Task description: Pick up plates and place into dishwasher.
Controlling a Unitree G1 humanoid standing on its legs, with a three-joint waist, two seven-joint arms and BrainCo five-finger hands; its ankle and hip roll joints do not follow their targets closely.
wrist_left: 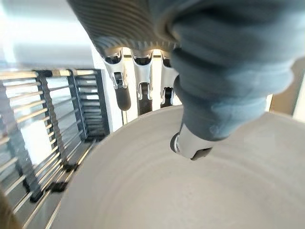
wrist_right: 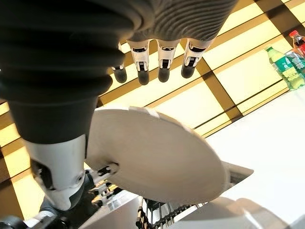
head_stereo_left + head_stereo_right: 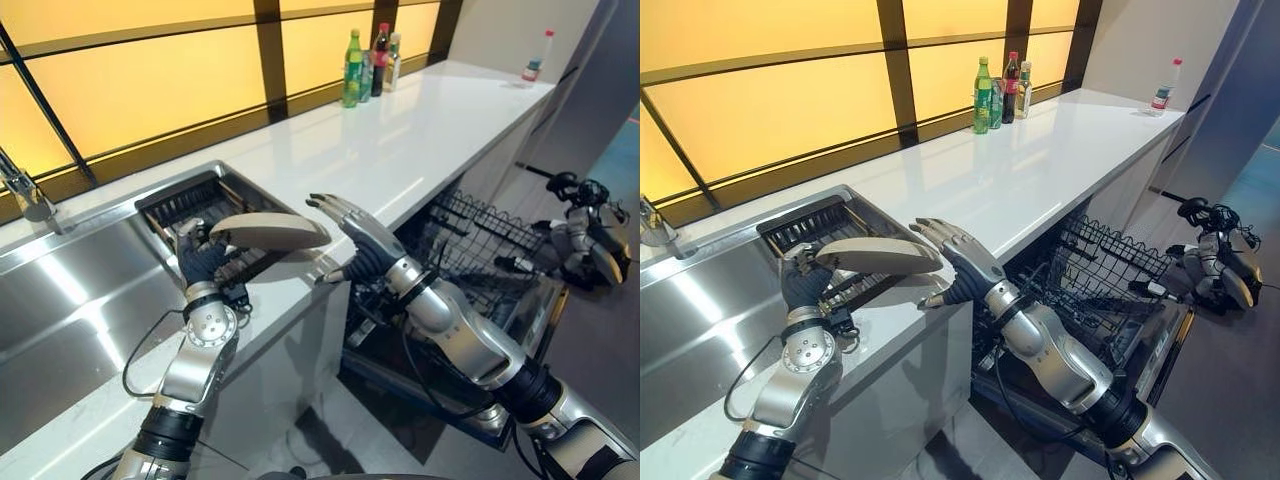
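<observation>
Our left hand (image 3: 203, 262) has its fingers clamped on the plate (image 3: 270, 232); our right hand (image 3: 360, 240), fingers apart, waits beside. Handover comes next, we judge, then the dishwasher rack (image 3: 470, 235).

A long white countertop (image 3: 400, 150) is set beneath a row of glowing amber window panels (image 3: 130, 90) divided by dark frames. A steel sink (image 3: 70, 300) is sunk at the near end, with a faucet (image 3: 25, 190) beside it. Bottles (image 3: 370, 65) are grouped at the far end, and grey floor (image 3: 600, 340) is seen to the right.
</observation>
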